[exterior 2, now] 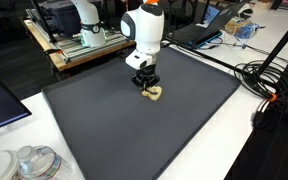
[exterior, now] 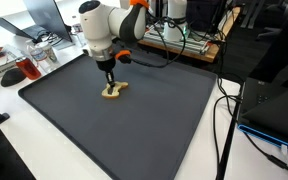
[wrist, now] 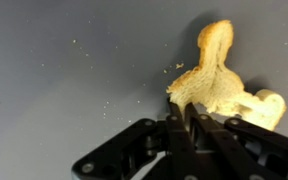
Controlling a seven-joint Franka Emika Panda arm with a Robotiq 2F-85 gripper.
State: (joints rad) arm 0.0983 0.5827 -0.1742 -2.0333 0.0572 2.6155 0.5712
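Observation:
A torn, pale yellow piece of bread lies on a dark grey mat, with crumbs scattered around it. It shows in both exterior views, near the mat's middle. My gripper is down at the mat, with its black fingers drawn close together and pinching the bread's near edge. The gripper also shows in both exterior views, pinching the bread. The contact point between the fingertips is partly hidden by the fingers.
The mat covers a white table. A red object and clutter sit beyond one mat edge. Clear plastic containers stand near a corner. Black cables and a dark laptop lie along another side.

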